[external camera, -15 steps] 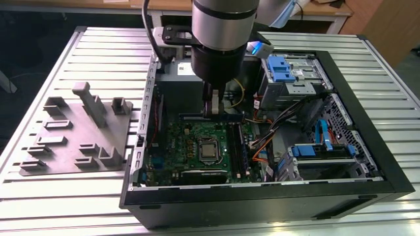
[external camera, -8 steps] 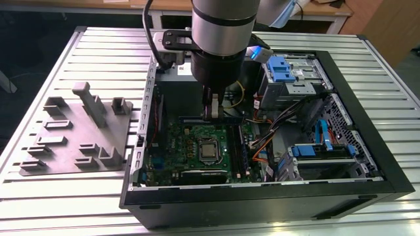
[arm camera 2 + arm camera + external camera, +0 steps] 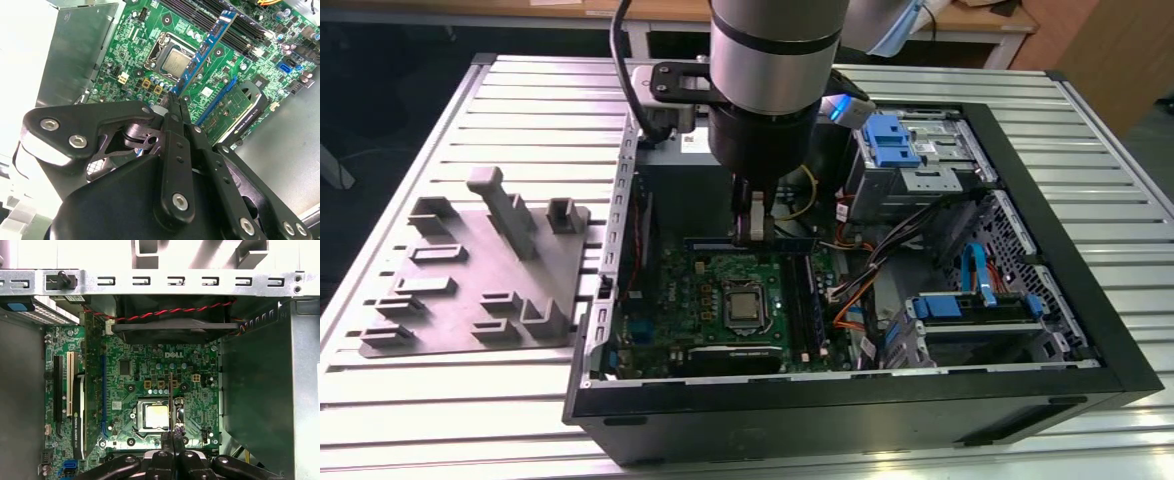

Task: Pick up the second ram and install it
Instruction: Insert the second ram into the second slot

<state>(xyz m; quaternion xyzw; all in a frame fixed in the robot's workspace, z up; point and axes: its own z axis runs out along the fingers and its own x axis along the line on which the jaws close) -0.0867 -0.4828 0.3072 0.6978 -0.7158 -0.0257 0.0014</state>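
Gripper (image 3: 173, 102) clamped on the ram (image 3: 207, 47): keep the stick level and square it to the slots (image 3: 809, 300), at its 5 o'clock in the exterior view.

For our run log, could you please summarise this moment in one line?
claw shut on second ram | ram held over motherboard | not seated

The arm (image 3: 774, 15) is a thick silver tube ringed by a black band (image 3: 774, 42), a black cable (image 3: 615, 40) trailing alongside. Its gripper (image 3: 175, 105) is all matte black linkage plates, pinned with bright silver screws (image 3: 180, 201).
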